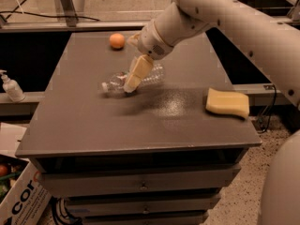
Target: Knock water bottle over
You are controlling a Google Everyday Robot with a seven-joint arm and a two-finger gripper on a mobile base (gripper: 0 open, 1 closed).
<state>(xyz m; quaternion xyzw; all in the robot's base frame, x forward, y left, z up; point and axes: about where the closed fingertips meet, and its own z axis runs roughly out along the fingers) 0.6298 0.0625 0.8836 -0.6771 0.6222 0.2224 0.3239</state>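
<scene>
Bottle down, centre frame!
Jaws look wide open, gripper (129,87) tip low against the clear ribbed plastic water bottle (156,73), lying on its side on the dark grey surface (93,121); knock looks done. Next, lift clear without rolling it.

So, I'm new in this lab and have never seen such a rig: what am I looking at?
The white limb is a robot's single arm; the yellowish pincer at its end does the grasping. One camera looks down on the grey table from its front. On it lie a clear water bottle, on its side, an orange behind it and a yellow sponge at the picture's right. The pincer is down at the bottle's middle; nothing is lifted. A white pump bottle stands off the table, at the left.
</scene>
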